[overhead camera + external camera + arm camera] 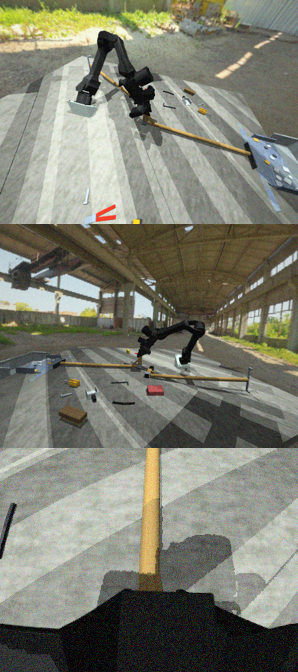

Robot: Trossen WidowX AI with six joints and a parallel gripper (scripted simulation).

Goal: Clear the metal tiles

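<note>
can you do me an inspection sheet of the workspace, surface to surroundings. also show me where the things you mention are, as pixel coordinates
Surface: grey striped top
Job's things: long wooden-handled scraper [200,137] [100,365] [150,523], dark blade at the blue-grey steel bench plate [264,151]; metal tiles on the plate
Clutter: red block [155,390], brown wooden block [189,91] [73,414], red-handled pliers [106,218], second wooden-handled tool [110,80] [200,377]
Gripper: black gripper [141,115] [140,356], shut on the long scraper
Cables: nothing seen
Surroundings: grass, concrete columns, roofed hall

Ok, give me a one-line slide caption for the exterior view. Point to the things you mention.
The gripper [147,115] [140,356] grips the long scraper [195,136] [97,365] [150,538], its blade [250,155] [56,364] beside the tile-strewn plate [262,154] [41,369].
</note>
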